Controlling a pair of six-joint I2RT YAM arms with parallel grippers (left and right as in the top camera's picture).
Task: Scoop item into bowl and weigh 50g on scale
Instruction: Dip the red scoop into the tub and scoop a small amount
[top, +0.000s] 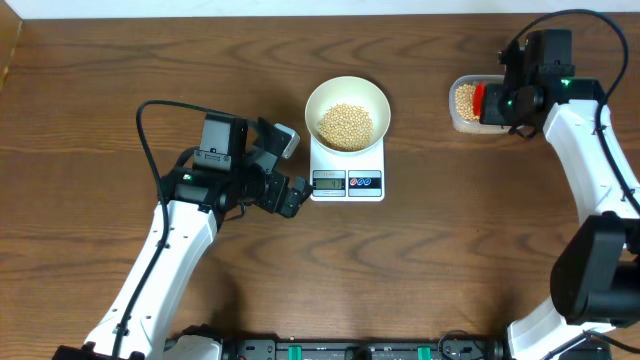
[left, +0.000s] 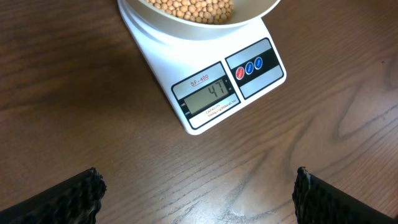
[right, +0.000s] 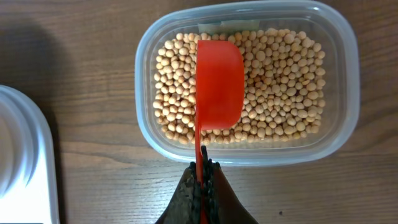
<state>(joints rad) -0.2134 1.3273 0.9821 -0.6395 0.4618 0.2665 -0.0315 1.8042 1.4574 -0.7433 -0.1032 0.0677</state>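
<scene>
The white bowl (top: 347, 110) holds pale-tan beans (top: 345, 125) and stands on the white scale (top: 347, 178). In the left wrist view the scale (left: 205, 81) reads 47 on its display (left: 208, 96); the bowl rim (left: 186, 25) and beans (left: 193, 7) show at the top. My left gripper (top: 285, 190) is open and empty, just left of the scale; its fingers frame bare table (left: 196, 196). My right gripper (right: 203, 180) is shut on the handle of a red scoop (right: 219, 84), held over the clear tub (right: 146, 81) of beans (right: 280, 81) at the back right.
The clear plastic tub (top: 460, 105) sits on the wooden table right of the scale. The scale's corner shows at the left of the right wrist view (right: 25, 162). The table's left edge (top: 8, 60) is far left.
</scene>
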